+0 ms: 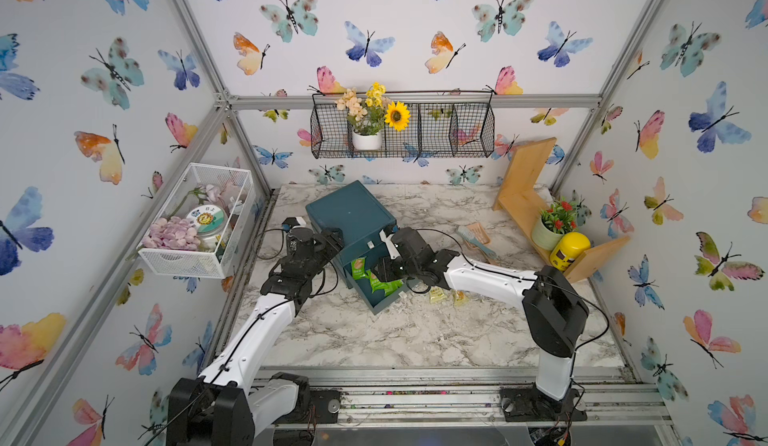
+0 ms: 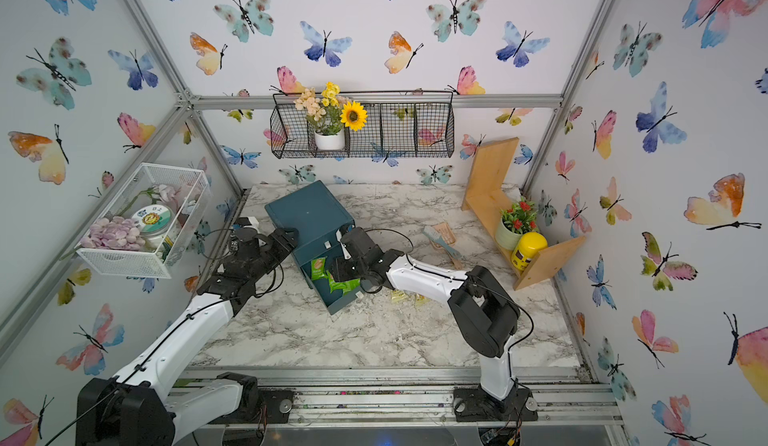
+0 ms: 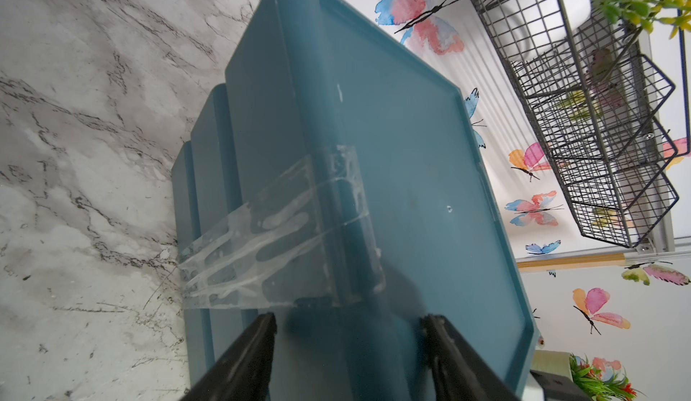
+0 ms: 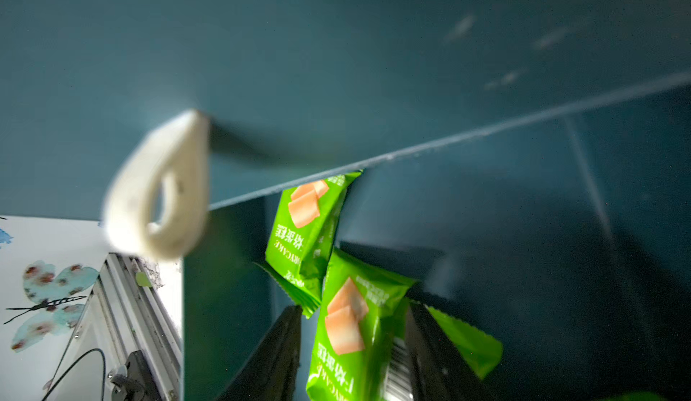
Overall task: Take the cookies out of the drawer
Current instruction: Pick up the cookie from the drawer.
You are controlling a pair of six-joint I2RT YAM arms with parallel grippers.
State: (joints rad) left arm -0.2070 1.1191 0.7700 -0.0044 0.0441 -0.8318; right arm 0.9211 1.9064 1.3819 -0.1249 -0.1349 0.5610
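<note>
Your right gripper (image 4: 355, 305) is reaching into the open drawer (image 1: 388, 302), fingers standing wide on either side of a green cookie packet (image 4: 346, 328). That packet is lying lengthwise between them, pointing at the cabinet (image 1: 351, 211). Another packet (image 1: 358, 268) is leaning against the drawer's side wall. Two yellow packets (image 1: 436, 295) are lying on the table just beside the drawer. Your left gripper (image 3: 349, 317) is straddling the cabinet's top edge; you can't tell whether it's pinching.

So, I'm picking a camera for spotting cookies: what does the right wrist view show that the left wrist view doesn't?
Right wrist only: green cookies in the open drawer, one inside the open right gripper, and a white handle. Left wrist only: tape, a wire basket, a plant, the left gripper. Both: the teal cabinet and butterfly wall.
</note>
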